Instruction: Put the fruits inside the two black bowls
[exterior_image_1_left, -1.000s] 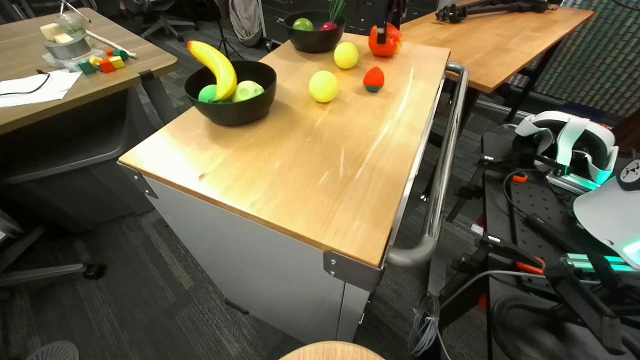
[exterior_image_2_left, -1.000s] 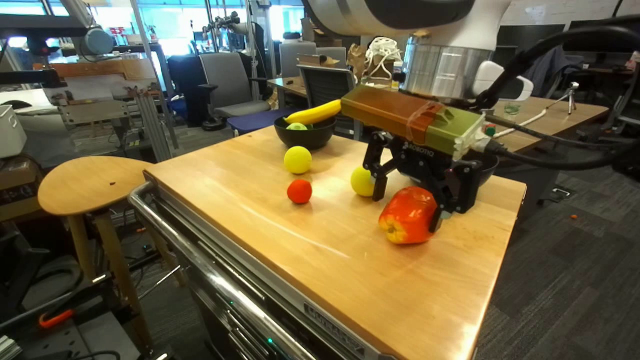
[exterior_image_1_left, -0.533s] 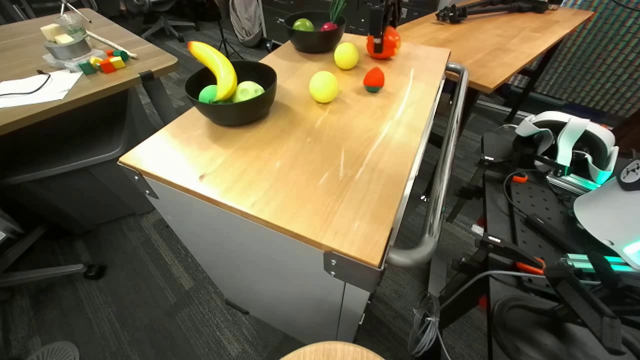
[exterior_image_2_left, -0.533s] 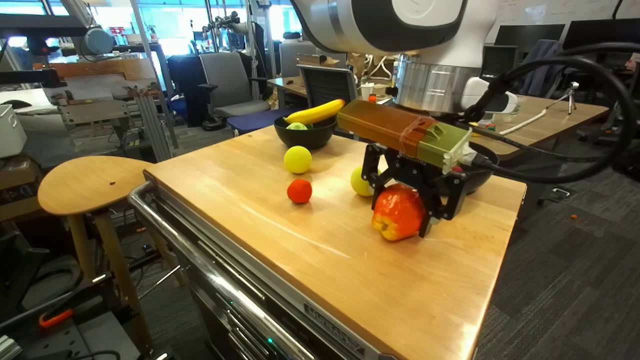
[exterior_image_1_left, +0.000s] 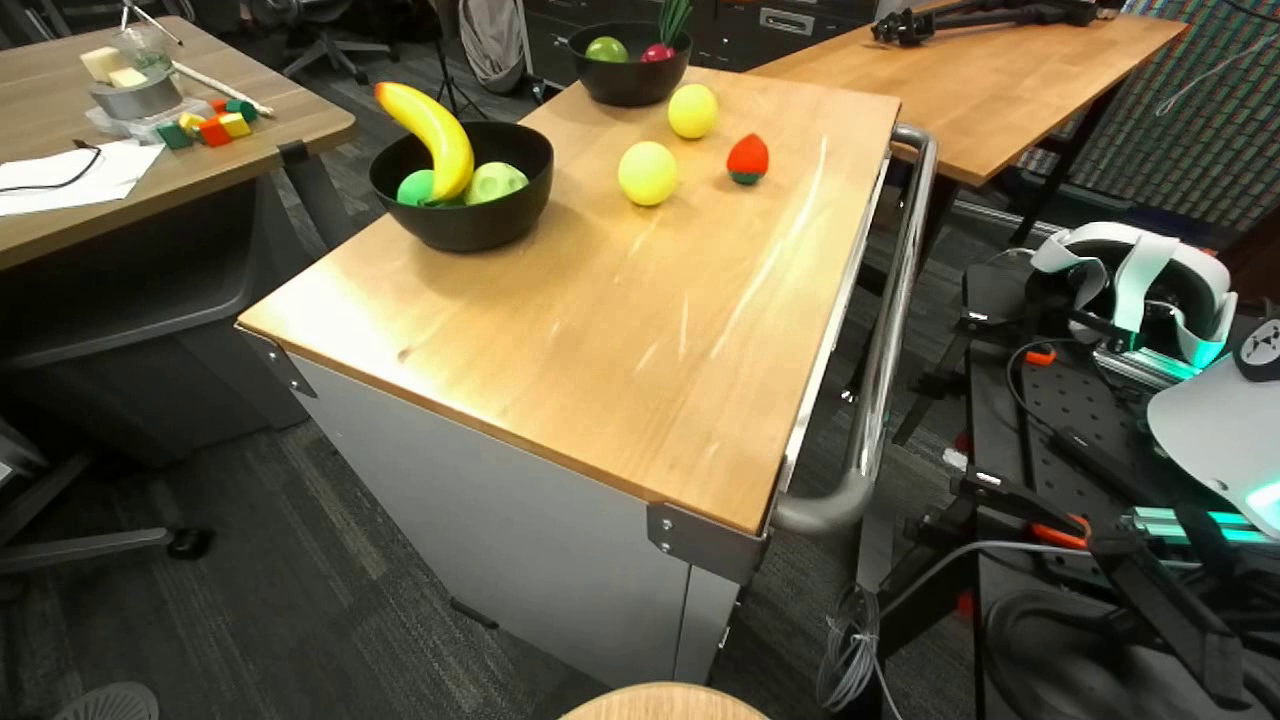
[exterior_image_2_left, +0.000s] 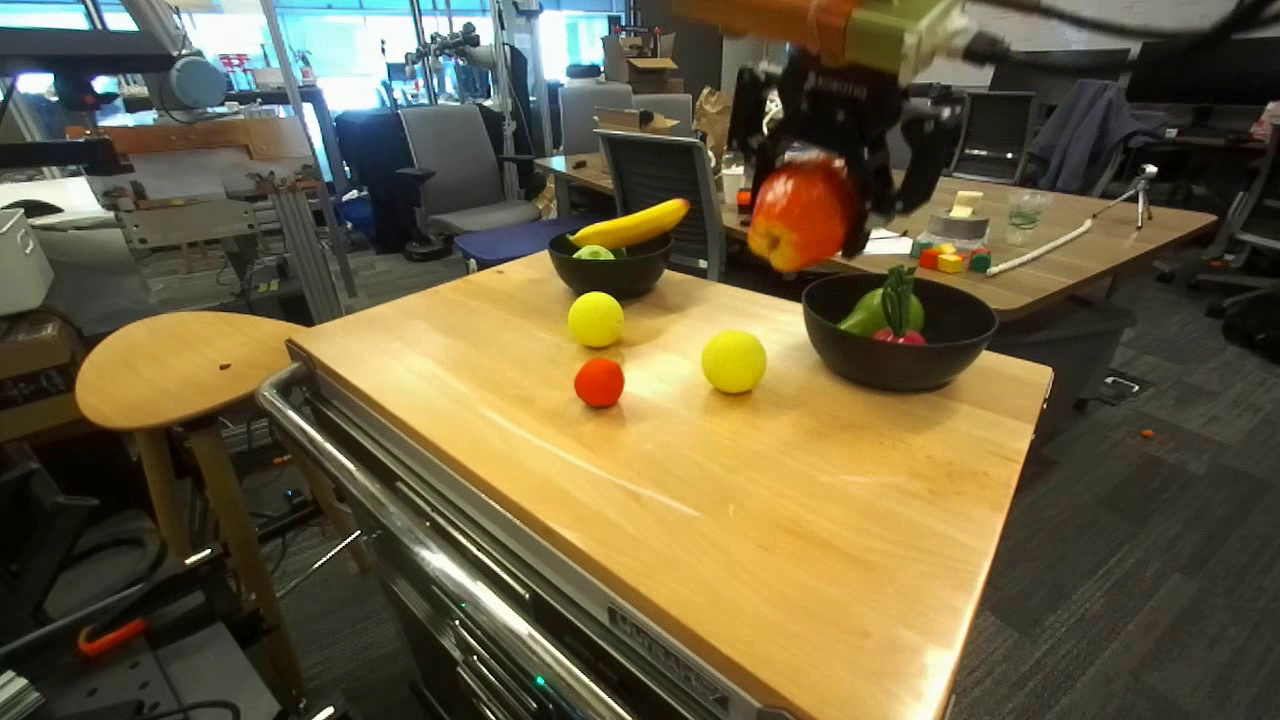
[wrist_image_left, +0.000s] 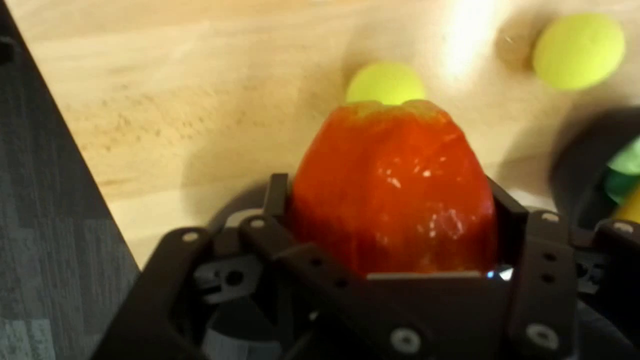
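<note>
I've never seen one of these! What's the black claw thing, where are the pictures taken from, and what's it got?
It's a gripper, a robot arm's hand. Two pictures come from cameras standing outside the robot; the close-up is from a camera on its wrist. The gripper is holding a big red fruit up off the wooden top. On that top lie one yellow fruit, another yellow fruit and a small red fruit. One black bowl there has a banana and green fruits inside; another black bowl has a green fruit and a leafy pink thing.
</note>
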